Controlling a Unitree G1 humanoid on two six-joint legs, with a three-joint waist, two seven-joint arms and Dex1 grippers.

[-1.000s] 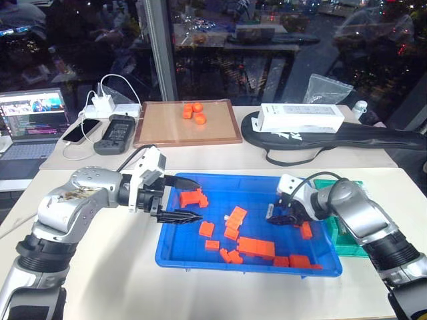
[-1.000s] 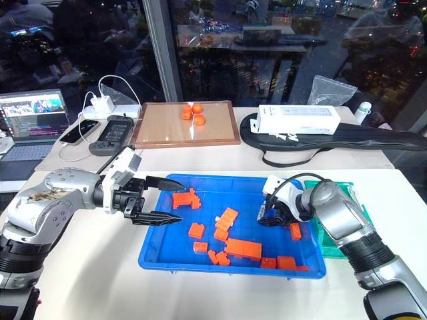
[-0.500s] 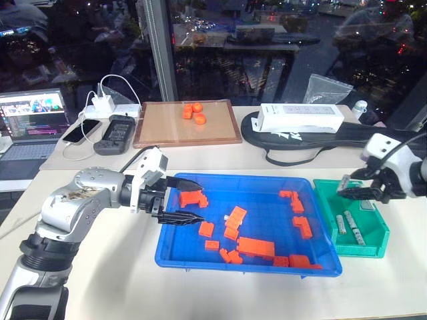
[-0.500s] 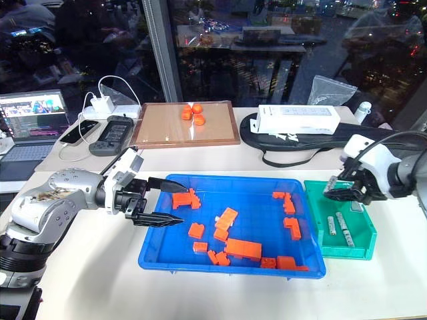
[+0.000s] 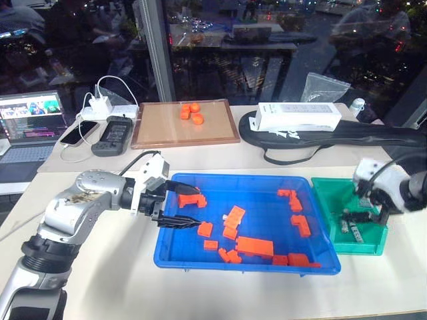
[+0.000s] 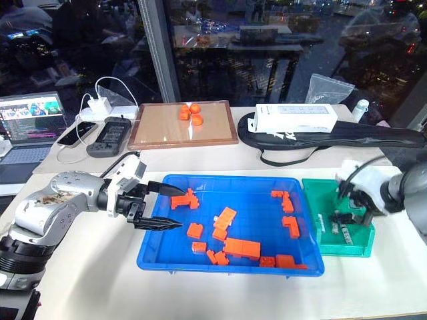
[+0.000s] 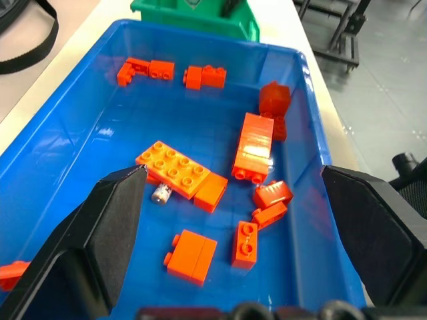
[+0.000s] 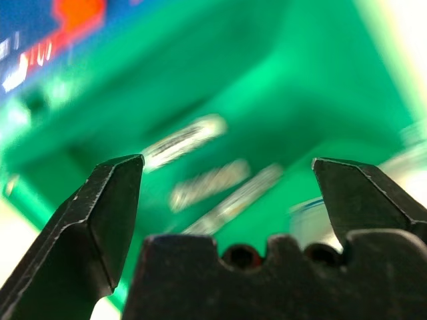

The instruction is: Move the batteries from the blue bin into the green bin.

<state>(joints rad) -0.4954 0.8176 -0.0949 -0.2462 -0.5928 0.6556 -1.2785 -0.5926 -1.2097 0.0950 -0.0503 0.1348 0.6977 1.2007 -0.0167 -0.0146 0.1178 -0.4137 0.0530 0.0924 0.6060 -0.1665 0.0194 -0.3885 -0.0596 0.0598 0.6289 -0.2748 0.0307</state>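
The blue bin (image 5: 240, 178) lies mid-table, strewn with orange blocks (image 5: 255, 246). One small silver battery (image 7: 160, 193) rests in it, against a flat orange block. To its right sits the green bin (image 5: 331, 198), holding three batteries (image 8: 183, 141) side by side on its floor. My right gripper (image 5: 358, 217) hovers low over those batteries, its fingers open with nothing between them. My left gripper (image 5: 190, 207) hangs over the blue bin's left end, open and empty, pointing along the bin.
Behind the bins stand a wooden-framed tray (image 5: 160, 127) with orange pieces, a white box (image 5: 298, 117) on a black bag, and a laptop (image 5: 27, 123) with phones and a charger at the far left.
My right gripper swung from the blue bin's right side across to the green bin, sank into it and opened. The left gripper kept its place.
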